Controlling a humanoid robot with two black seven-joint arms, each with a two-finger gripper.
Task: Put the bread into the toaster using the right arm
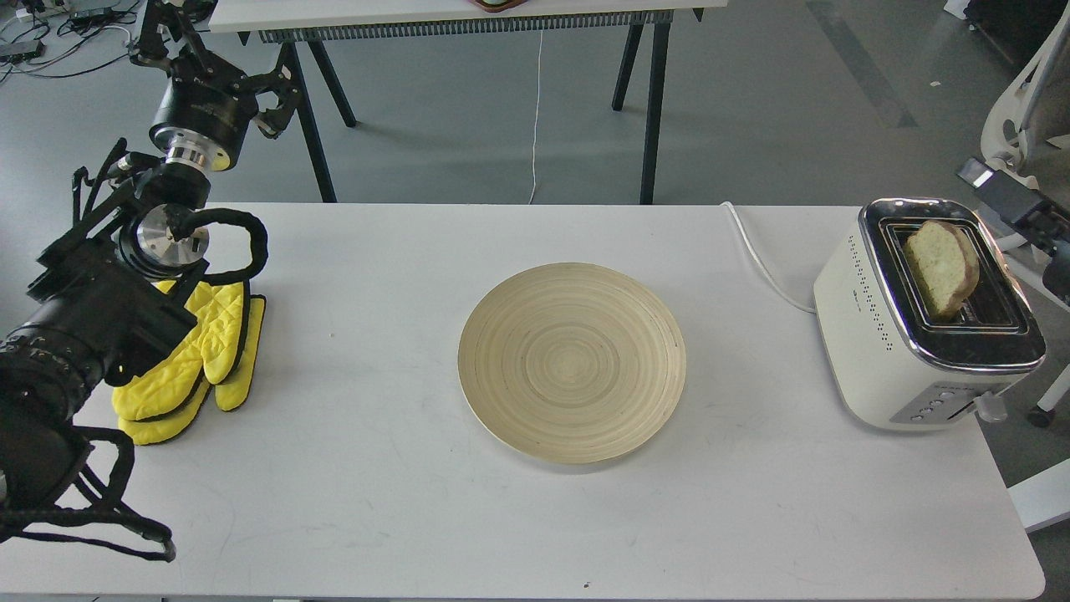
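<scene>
You are looking down on a white bench (376,502) standing on a grey floor, with a second table (451,15) on black legs beyond its far edge and a white cord hanging down from it. A round, ringed wooden plate (572,361) sits mid-bench. Yellow oven mitts (196,359) lie near the left edge, partly under the left arm. That arm's gripper (171,33) is raised past the far left corner; it shows dark and tangled, but its fingers are apart. At the right edge stands the cream toaster (878,351), chrome on top, its cord trailing across the bench. The bread (940,269) stands tilted in the toaster's slot, pale and speckled with a brown crust, its upper part sticking out. Only a dark piece of the right arm (1032,216) shows at the right border; it is part of its gripper.
</scene>
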